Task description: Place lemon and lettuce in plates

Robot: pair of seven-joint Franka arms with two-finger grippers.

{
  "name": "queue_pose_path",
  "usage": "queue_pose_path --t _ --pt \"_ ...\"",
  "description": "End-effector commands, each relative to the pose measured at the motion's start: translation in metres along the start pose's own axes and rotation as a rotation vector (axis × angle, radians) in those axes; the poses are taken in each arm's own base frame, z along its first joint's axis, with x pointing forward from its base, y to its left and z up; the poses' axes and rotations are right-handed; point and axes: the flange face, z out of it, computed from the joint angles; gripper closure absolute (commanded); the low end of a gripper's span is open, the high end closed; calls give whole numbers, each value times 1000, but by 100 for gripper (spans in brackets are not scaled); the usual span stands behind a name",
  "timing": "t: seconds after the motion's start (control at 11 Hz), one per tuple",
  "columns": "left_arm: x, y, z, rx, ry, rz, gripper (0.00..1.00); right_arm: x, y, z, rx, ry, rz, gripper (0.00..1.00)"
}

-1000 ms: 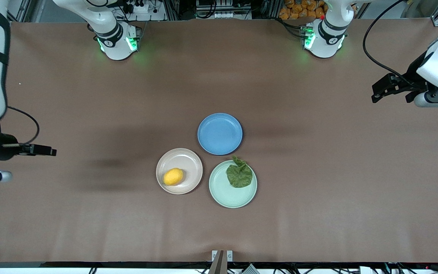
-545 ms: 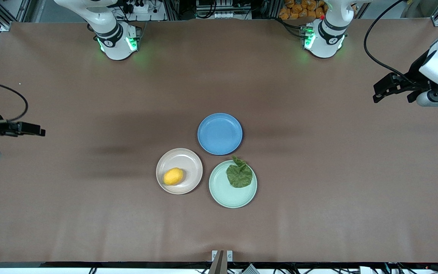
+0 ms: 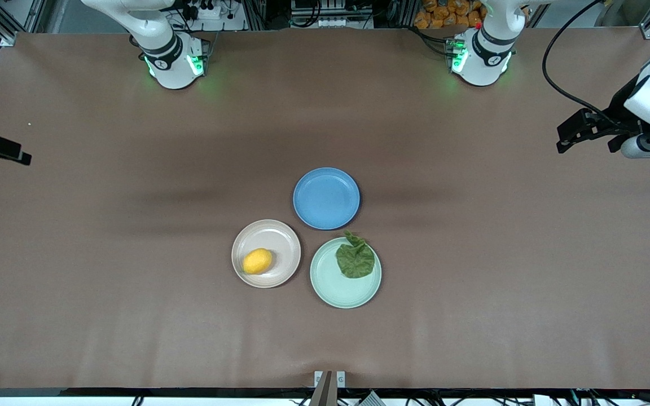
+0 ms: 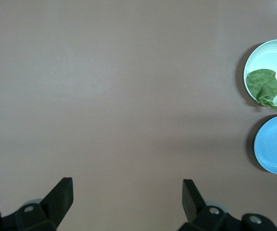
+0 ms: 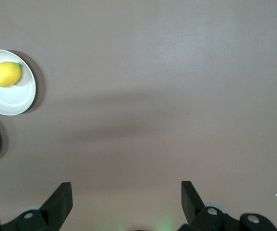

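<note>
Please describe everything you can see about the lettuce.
The lettuce is one dark green, wrinkled leaf with a short stem tip. It lies flat in the mint green plate, in the part of that plate nearest the blue plate, and its stem tip reaches over the rim toward the blue plate. It looks soft and slightly folded. Only the mint green plate touches it; no gripper is near it.

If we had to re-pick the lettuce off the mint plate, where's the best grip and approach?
Probably the bunched stem end of the lettuce, which points toward the blue plate and overhangs the mint plate rim. Come straight down from above: the leaf lies flat and thin, so a side approach would likely hit the rim. The left end effector is open over bare table.
</note>
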Motion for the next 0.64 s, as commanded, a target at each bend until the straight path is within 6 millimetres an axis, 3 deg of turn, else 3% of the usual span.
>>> queue_pose_path --t 0.0,0.55 --pt "1 -3 -5 28 5 29 0 -14 -36 -8 -20 15 98 0" --pt "0 -3 -7 28 8 29 0 -8 -57 -3 -41 49 63 0"
